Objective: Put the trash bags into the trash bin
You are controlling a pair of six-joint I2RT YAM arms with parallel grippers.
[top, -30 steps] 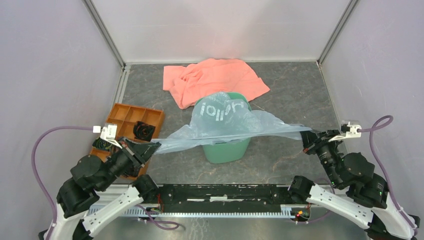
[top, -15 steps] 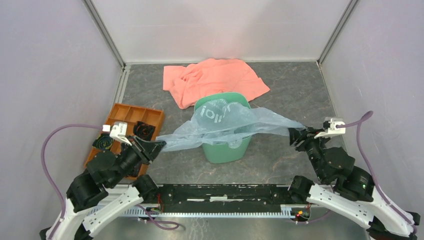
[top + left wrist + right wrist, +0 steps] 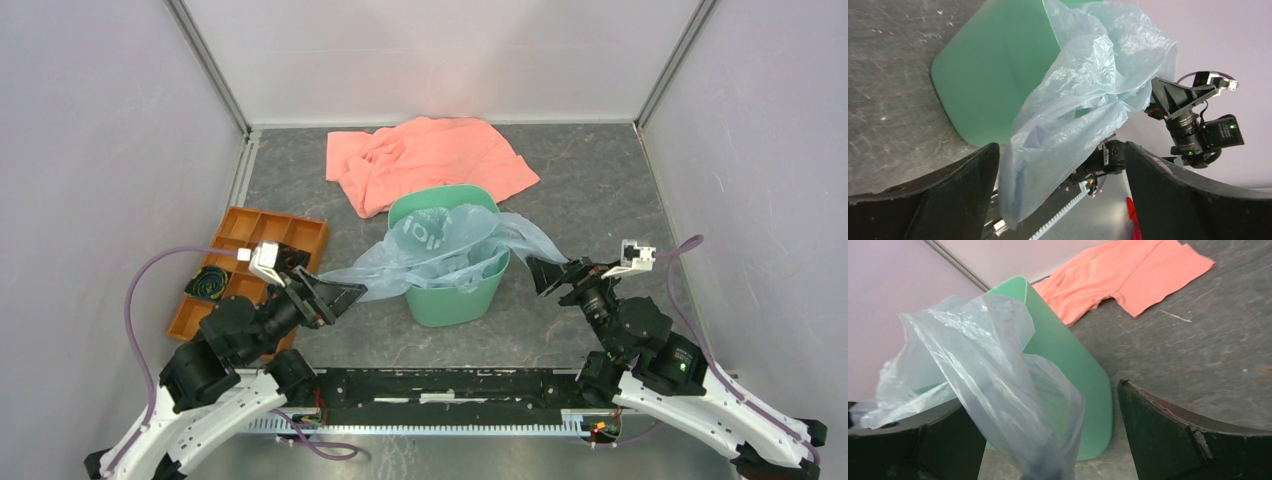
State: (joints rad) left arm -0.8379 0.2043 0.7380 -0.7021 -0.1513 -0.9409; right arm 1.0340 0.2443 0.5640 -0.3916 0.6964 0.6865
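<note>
The green trash bin stands mid-table. The pale blue-grey trash bag lies crumpled in and over its rim, with one end trailing left and the other right. My left gripper is open just left of the bin, and the bag's left end hangs loose between its fingers, unpinched. My right gripper is open just right of the bin. The bag's right end droops slack between its wide-apart fingers. The bin's side shows behind the film.
A salmon-pink cloth lies spread behind the bin. An orange compartmented tray with dark parts in it sits at the left, close behind my left arm. Grey walls enclose the table on three sides.
Both grippers opened and let go of the bag's ends while moving inward toward the bin. The stretched bag went slack and sank onto the bin.
</note>
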